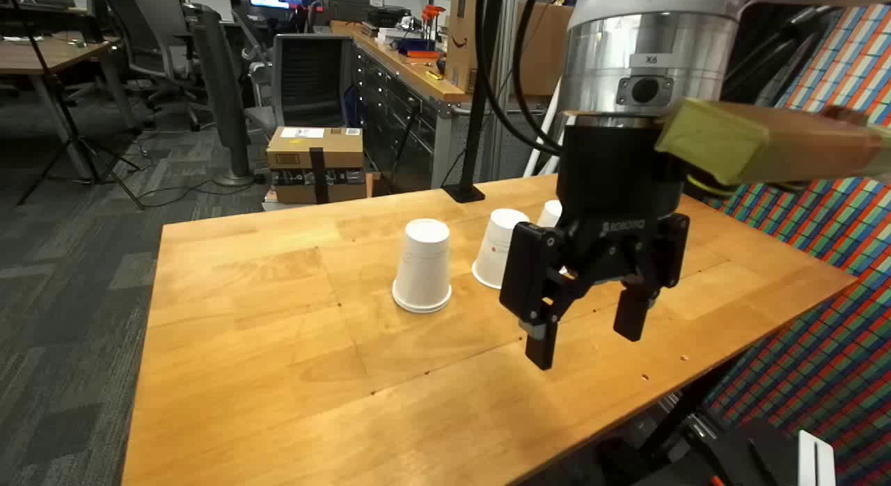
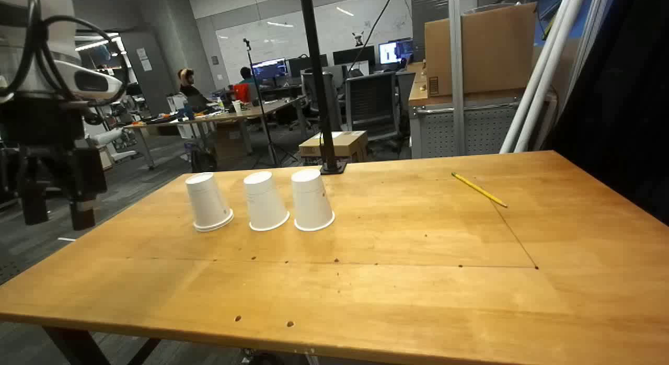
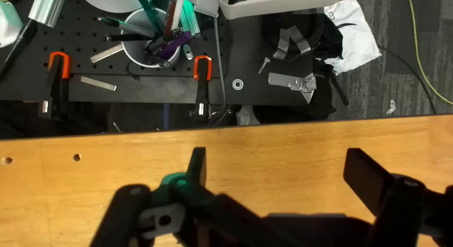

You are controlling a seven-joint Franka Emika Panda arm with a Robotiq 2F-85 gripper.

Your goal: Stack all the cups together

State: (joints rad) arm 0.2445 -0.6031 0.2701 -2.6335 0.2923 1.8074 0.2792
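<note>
"How do you hang, gripper (image 1: 586,341)?"

"I hang above the table (image 1: 278,374), near its edge, pointing down, black jaws spread wide."

"And the cups (image 2: 265,203)?"

"Three stand on the table in a row, white and tapered, narrow ends up, one with a doubled rim."

"And the table?"

"Wood: flat, honey-coloured, streaked with grain, pricked by small dark holes."

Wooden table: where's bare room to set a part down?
Free in an exterior view: table between the right-hand cup and the pencil; also from the cups to the near edge. Crowded: the cup row, narrow gaps, black pole behind. The claw hangs above the table.
</note>
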